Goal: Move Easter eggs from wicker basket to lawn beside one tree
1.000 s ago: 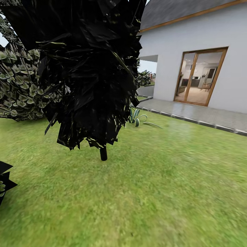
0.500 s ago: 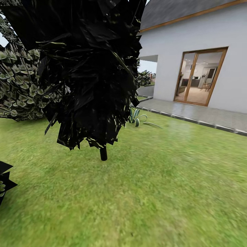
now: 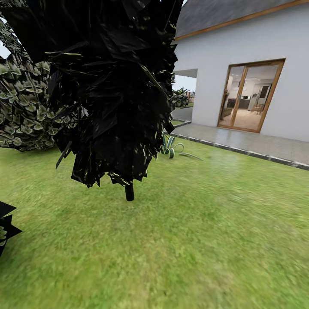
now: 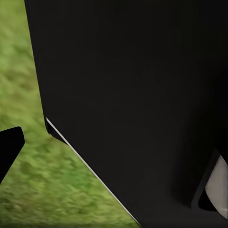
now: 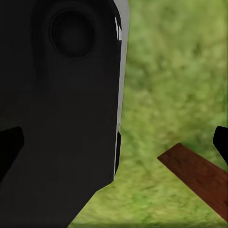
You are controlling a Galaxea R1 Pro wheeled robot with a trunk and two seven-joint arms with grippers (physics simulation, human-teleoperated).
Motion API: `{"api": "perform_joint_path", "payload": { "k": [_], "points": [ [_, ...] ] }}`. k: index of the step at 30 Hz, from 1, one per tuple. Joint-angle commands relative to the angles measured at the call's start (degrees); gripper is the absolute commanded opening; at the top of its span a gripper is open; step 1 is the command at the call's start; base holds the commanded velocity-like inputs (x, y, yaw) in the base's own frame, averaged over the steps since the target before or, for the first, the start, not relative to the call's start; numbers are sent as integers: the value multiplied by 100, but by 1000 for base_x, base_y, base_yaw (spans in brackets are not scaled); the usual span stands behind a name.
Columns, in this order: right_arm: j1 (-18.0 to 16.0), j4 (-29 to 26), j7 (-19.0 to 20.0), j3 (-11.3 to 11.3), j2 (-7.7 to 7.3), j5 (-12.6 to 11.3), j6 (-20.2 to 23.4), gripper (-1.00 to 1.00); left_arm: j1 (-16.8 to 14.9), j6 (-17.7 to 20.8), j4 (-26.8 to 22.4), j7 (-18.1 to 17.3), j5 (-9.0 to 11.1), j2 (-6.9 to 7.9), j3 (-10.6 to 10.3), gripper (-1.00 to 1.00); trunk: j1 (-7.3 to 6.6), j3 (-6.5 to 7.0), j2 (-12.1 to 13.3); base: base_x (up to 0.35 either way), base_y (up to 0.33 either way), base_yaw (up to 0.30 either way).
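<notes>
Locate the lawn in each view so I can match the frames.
Head view: the lawn runs from the paving to the near edge, under the dark tree.
Left wrist view: lawn beside a black robot part.
Right wrist view: lawn behind a black housing and a brown plank.
Shared landmark: the grass itself.

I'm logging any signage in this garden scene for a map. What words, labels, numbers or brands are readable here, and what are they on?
No readable text in any view.
White house wall and its glass door: no sign or number.
Dark tree and lawn: no markings.
Dark robot body parts in the wrist views: no label or brand visible.
</notes>
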Motion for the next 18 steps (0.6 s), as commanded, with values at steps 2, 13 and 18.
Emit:
{"api": "perform_joint_path", "payload": {
  "k": [2, 13, 18],
  "points": [
    [-7, 11, 0, 24, 0, 5, 3, 100, 3, -2, -10, -2, 7, 0, 1, 100, 0, -4, -2, 0, 0, 0],
    [-7, 11, 1, 24, 0, 8, 3, 100, 3, -2, -10, 3, 7, -1, 1, 100, 0, -4, -2, 0, 0, 0],
    [-7, 11, 0, 24, 0, 8, 3, 100, 3, -2, -11, 1, 7, 0, 1, 100, 0, -4, -2, 0, 0, 0]
  ]
}}
